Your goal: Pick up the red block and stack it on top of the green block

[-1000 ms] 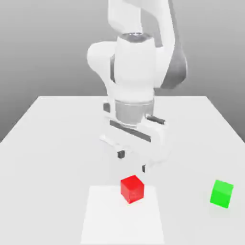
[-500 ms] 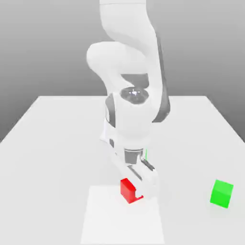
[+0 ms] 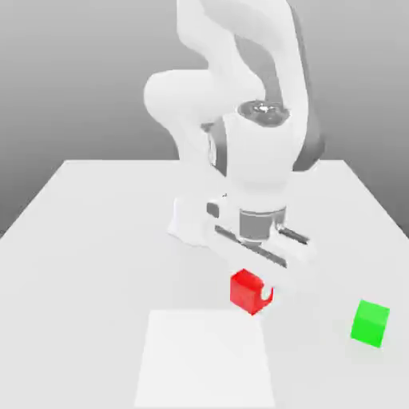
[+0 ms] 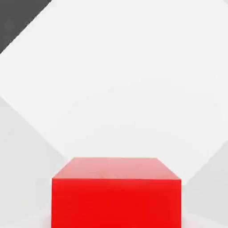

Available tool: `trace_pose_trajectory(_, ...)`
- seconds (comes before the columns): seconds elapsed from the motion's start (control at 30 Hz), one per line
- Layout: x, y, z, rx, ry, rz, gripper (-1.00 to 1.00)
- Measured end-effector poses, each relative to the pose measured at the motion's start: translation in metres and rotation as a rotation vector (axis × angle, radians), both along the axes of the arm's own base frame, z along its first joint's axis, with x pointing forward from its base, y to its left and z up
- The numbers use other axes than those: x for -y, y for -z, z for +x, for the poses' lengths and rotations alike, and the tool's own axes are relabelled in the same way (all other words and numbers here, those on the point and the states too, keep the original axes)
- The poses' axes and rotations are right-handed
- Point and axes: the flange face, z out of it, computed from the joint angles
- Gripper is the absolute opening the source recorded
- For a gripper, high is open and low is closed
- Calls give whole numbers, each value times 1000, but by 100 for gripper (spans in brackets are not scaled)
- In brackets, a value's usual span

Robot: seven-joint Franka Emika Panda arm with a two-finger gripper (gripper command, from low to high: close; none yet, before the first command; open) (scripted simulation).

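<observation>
Smooth matte red block [image 3: 246, 289]; cube

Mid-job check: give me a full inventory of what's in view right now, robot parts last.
red block: one, bright red, held in the gripper, lifted off the table; it sits close before the lens in the hand view.
green block: one, bright green, on the table toward the exterior view's right, apart from the red block.
square patch: one, brighter white, flat on the table's near side, below the red block.
table: one, white.
arm: one, white, over the table's middle.
gripper: one, white, shut on the red block.
</observation>
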Motion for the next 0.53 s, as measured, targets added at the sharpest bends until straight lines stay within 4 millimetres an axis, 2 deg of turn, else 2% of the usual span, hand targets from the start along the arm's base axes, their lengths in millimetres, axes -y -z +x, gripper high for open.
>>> trace_pose_trajectory(0.13,-74,-11,-2,0,-355,0,-100)
trace_pose_trajectory(0.23,-133,-19,-16,0,-627,0,-100)
trace_pose_trajectory(0.27,-146,-18,-19,0,-686,0,-100)
trace_pose_trajectory(0.33,-150,-2,-17,1,-716,-1,-100)
trace_pose_trajectory(0.43,-152,34,-17,1,-725,-1,-100)
trace_pose_trajectory(0.47,-152,40,-17,1,-726,0,100)
trace_pose_trajectory(0.53,-152,40,-17,1,-726,0,100)
